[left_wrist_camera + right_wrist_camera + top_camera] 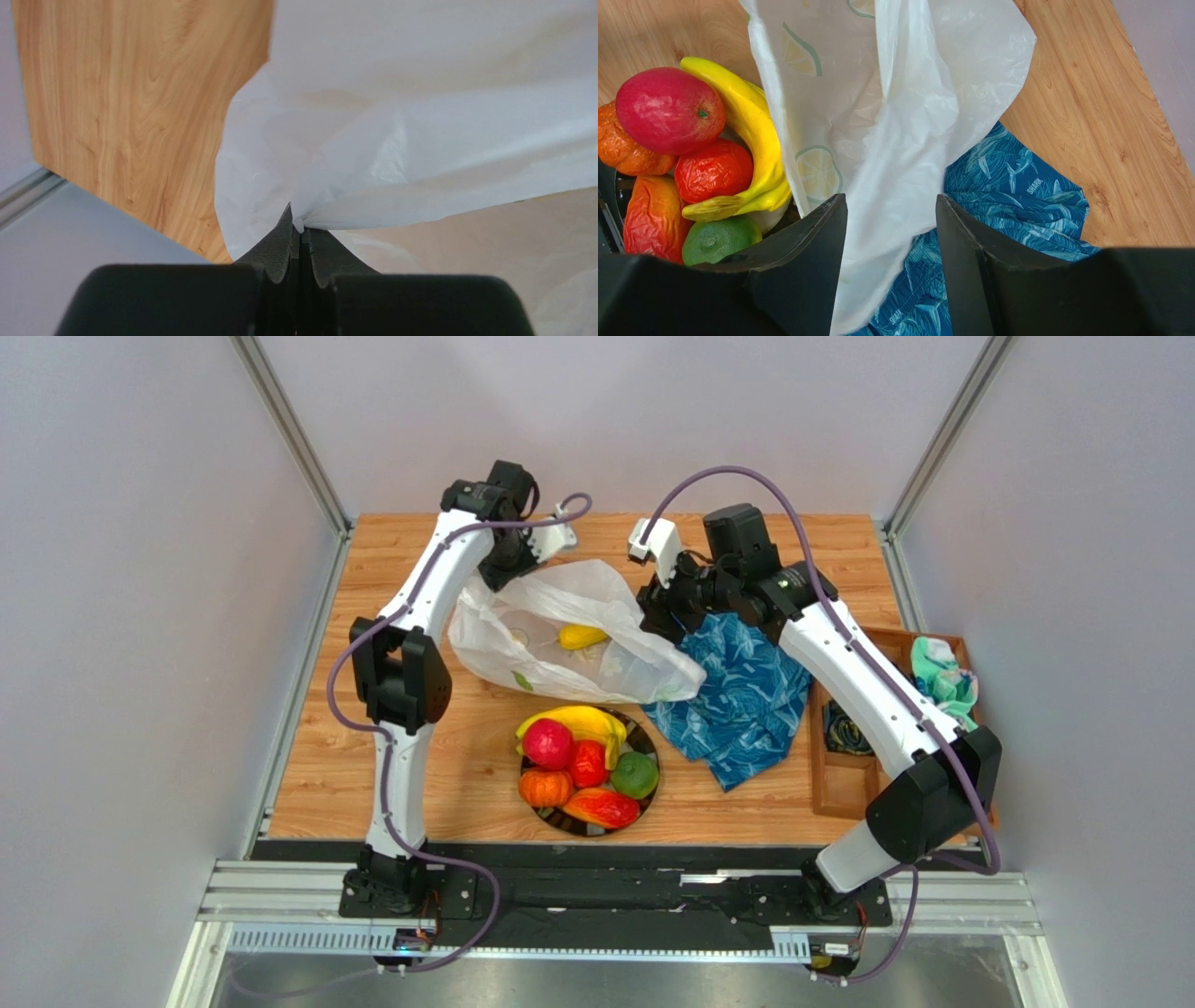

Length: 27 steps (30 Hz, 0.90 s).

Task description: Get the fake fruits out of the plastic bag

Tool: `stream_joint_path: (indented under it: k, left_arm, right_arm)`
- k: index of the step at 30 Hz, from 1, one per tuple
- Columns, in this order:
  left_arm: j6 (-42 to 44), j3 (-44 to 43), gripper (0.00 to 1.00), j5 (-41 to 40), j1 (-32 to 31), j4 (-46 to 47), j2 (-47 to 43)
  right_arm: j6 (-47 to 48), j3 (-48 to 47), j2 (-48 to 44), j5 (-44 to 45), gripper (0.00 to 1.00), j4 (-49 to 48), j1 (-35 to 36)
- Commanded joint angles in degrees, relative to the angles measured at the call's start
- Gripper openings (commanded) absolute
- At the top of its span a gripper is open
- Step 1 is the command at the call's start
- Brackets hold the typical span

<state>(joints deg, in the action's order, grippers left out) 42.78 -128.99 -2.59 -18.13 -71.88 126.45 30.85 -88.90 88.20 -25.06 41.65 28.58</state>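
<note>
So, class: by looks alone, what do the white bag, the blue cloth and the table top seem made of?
Bag: thin plastic film, translucent, crinkled. Cloth: probably fabric, matte, printed, folds softly. Table top: wood grain, satin; solid or laminate, cannot tell.

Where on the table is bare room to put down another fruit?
Bare wood: the near left corner of the table, left of the plate; the far strip behind the plastic bag; the near strip between plate and blue cloth. Crowded: the middle, where bag, plate and cloth lie close, and the right edge, filled by the wooden tray.
</note>
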Motion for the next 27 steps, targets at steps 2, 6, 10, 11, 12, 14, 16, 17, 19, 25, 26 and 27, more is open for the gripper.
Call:
stream_joint_path:
  k: [2, 6, 10, 11, 12, 14, 16, 17, 19, 25, 26, 27]
  left_arm:
    - [-10.61, -16.28, 0.0, 7.15, 4.33, -13.2, -5.4]
    - [-14.38, -14.12, 0.0, 15.85, 3.63, -10.14, -17.88]
    - [-15.97, -7.52, 0.0, 19.81, 1.26, -8.99, -31.14]
    - [-16.85, -4.2, 0.0, 19.82, 1.08, -8.55, -32.75]
    - [-18.08, -2.77, 0.0, 19.82, 1.08, -8.02, -34.24]
    - [-17.48, 0.21, 0.0, 19.82, 1.08, -8.63, -37.41]
    - [-15.98, 5.66, 0.0, 17.46, 1.08, -9.6, -40.39]
    - [-15.72, 9.77, 0.0, 16.31, 1.08, -10.03, -41.45]
    - [-14.84, 13.92, 0.0, 14.46, 1.43, -10.39, -45.3]
    - [-16.41, 33.95, 0.0, 5.42, 2.75, -7.67, -57.26]
    - [-17.2, 39.11, 0.0, 4.53, 3.36, -7.49, -57.89]
    - [-18.43, 41.51, 0.0, 4.26, 5.1, -7.58, -58.33]
  right_arm:
    - [-4.22, -6.61, 3.55, -1.39, 0.53, -3.77, 1.12]
    - [-2.38, -12.42, 6.53, -2.45, 0.52, -2.01, 4.29]
    - [-3.34, -14.63, 6.81, -3.32, 0.52, -2.01, 8.42]
    - [-3.86, -14.55, 6.55, -3.76, 0.51, -2.71, 10.6]
    - [-4.39, -14.37, 6.37, -4.2, 0.51, -3.23, 11.67]
    - [-4.84, -13.58, 6.36, -4.13, 0.5, -4.9, 15.86]
    - [-4.83, -14.19, 8.9, -1.93, 0.49, -5.61, 18.78]
    - [-5.18, -14.37, 10.05, -1.92, 0.47, -6.48, 20.71]
    - [-6.93, -14.37, 11.98, -0.53, 0.45, -9.55, 22.21]
    - [-26.87, -19.73, 22.7, 8.61, 0.38, -19.22, 25.3]
    - [-30.46, -19.73, 23.67, 9.15, 0.37, -20.28, 26.17]
    - [-32.85, -19.82, 25.51, 9.15, 0.37, -20.2, 26.7]
